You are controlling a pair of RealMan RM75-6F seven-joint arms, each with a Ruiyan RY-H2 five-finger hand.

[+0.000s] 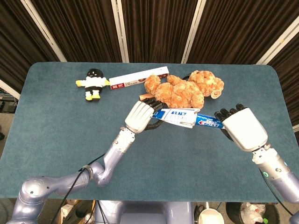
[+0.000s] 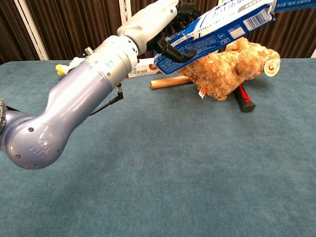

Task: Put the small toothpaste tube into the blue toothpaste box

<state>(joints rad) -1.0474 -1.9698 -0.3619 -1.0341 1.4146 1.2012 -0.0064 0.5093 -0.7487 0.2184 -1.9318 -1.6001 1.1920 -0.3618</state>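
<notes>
The blue toothpaste box [image 1: 174, 116] was held lengthwise above the table, its open flap end facing the small toothpaste tube [image 1: 209, 123]. The blue-and-white tube lay in line, its near end at the opening.

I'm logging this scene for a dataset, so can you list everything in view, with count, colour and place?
blue toothpaste box: one, blue and white, held in the air by the left hand.
small toothpaste tube: one, blue and white, its tip at the box's open end.
teddy bear: one, tan, lying at the table's far middle.
doll: one, black, white and yellow, far left.
long carton: one, white and red, beside the doll.
wooden stick: one, light brown, at the bear's base.
table: one, teal cloth.
left hand: holds the box.
right hand: holds the tube.
</notes>
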